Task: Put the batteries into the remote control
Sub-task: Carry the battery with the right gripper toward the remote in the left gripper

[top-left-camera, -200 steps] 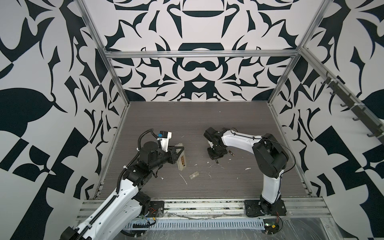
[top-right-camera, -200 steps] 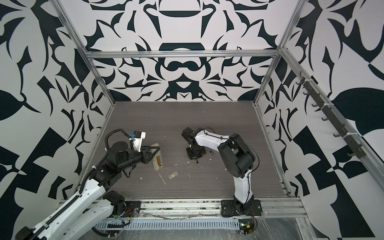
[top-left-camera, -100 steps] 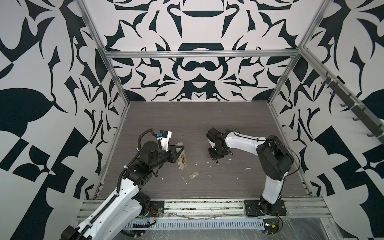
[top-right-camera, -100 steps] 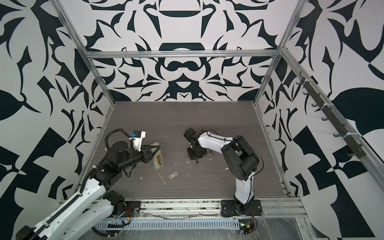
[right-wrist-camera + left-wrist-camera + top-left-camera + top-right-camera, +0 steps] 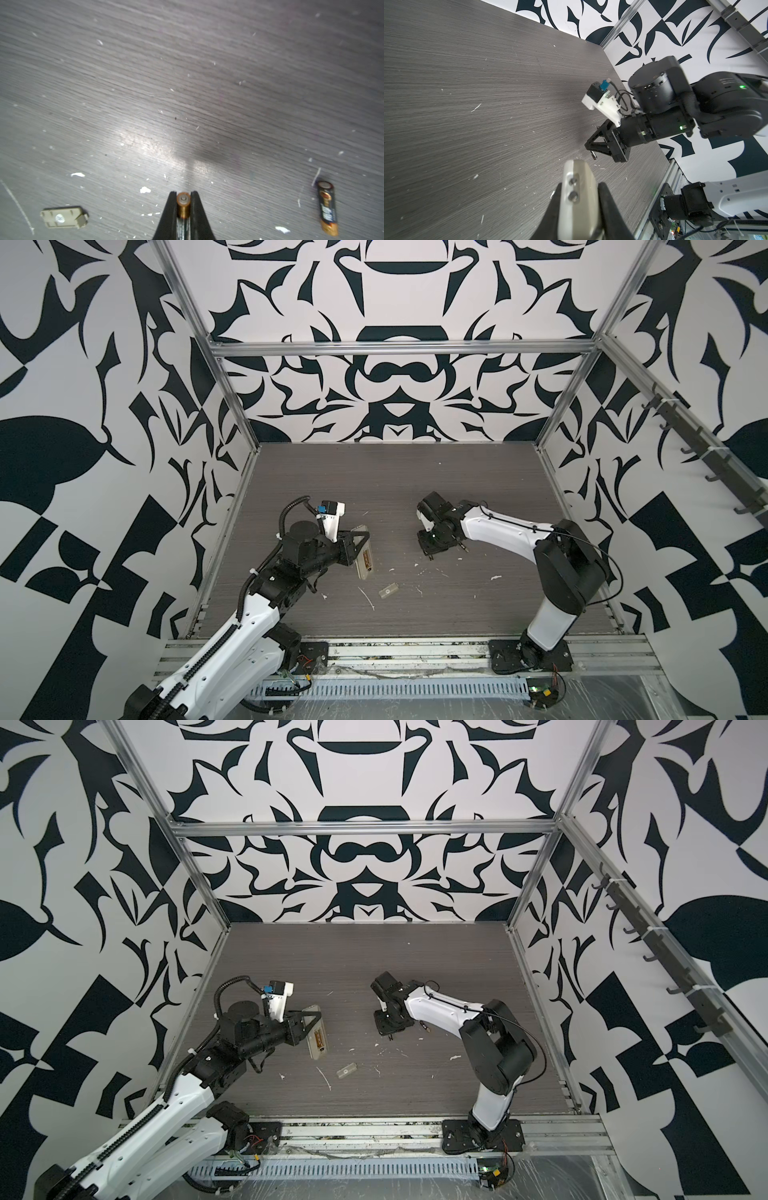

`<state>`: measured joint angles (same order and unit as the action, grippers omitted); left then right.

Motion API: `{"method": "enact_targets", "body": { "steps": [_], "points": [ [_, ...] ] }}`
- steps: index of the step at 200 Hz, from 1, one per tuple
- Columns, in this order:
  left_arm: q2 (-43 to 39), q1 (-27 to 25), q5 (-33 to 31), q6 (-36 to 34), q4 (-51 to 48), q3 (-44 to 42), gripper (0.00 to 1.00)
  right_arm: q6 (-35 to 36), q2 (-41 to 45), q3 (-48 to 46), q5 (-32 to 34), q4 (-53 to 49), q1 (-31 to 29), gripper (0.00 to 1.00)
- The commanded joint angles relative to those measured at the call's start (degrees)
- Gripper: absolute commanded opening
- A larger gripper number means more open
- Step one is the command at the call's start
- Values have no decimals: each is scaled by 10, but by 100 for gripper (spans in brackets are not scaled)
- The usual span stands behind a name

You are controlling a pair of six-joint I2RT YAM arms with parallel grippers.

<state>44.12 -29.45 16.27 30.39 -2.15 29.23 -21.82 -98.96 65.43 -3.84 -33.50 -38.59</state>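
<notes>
Left pincer (image 5: 580,185) clamps slim white plastic remote (image 5: 577,170), right pincer (image 5: 183,194) clamps dark copper-tipped battery (image 5: 183,205); next up, slotting it in, I reckon.

Left of middle on the table (image 5: 374,472): remote control (image 5: 365,562) in left gripper (image 5: 580,187). Well apart, rightward: first battery (image 5: 182,207) in right gripper (image 5: 183,194). Near it, farther right, on the table: second battery (image 5: 327,209). Between the grippers, nearer the front: cover piece (image 5: 388,591).
</notes>
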Motion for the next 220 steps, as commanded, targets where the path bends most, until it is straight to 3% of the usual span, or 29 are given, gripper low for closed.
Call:
{"method": "enact_targets", "body": {
  "steps": [1,220],
  "points": [
    [1,-1,1,-4,10,20,2,6,21,-3,2,10,2,0],
    [-20,-1,-23,30,2,33,0,-9,132,-9,-92,134,1,0]
  ]
}}
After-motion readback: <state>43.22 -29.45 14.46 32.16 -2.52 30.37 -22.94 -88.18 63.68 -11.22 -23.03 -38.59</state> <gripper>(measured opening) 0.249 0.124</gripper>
